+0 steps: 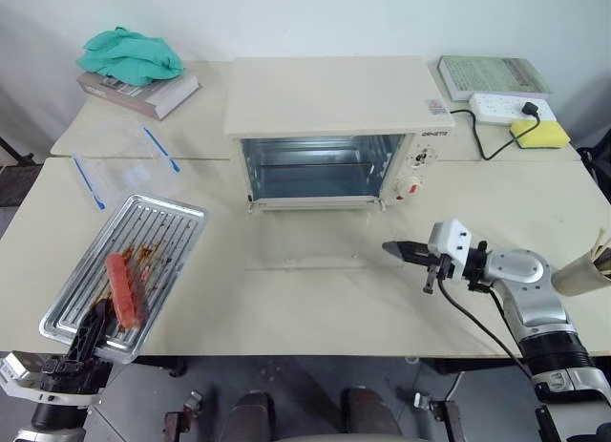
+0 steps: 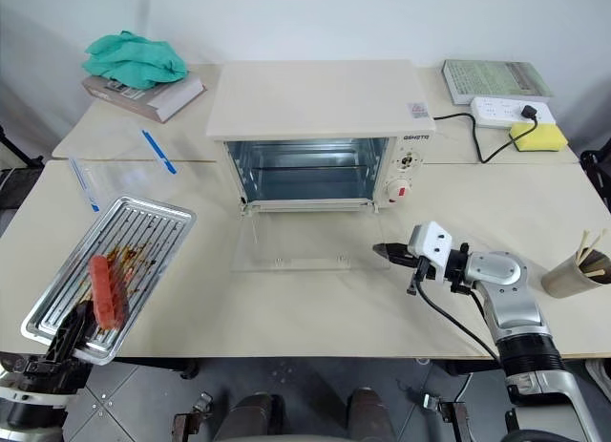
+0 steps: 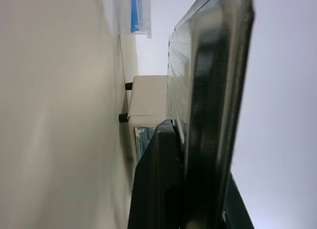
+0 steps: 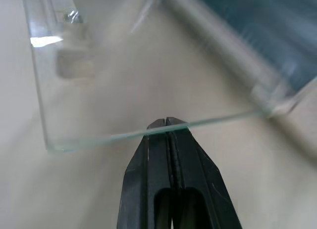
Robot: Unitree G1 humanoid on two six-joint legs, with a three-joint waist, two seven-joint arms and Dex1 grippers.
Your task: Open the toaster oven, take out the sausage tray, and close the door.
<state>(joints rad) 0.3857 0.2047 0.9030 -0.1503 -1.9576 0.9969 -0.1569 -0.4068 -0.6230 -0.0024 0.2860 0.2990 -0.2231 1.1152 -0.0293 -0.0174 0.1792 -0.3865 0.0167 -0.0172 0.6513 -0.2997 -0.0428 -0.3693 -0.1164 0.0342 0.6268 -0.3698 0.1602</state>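
Left eye view has one toaster oven (image 1: 329, 127), cream-white with a flat top, sitting mid-table toward the far side, its metal inside bare. One door (image 2: 301, 242), clear glass, lies folded flat on the table (image 1: 315, 308) in front of it. One sausage tray (image 1: 129, 270), ribbed silver with brown grease and a single red sausage (image 1: 122, 289), hangs tilted over the near left table edge, pinched at its near rim by the left gripper (image 1: 88, 329). The right gripper (image 4: 166, 123) is fully closed on nothing, its tips at the door's right edge. Plenty of bare table near the door. Far right: one book (image 1: 492, 75), one power strip (image 1: 511, 106), one yellow sponge (image 1: 539, 133).
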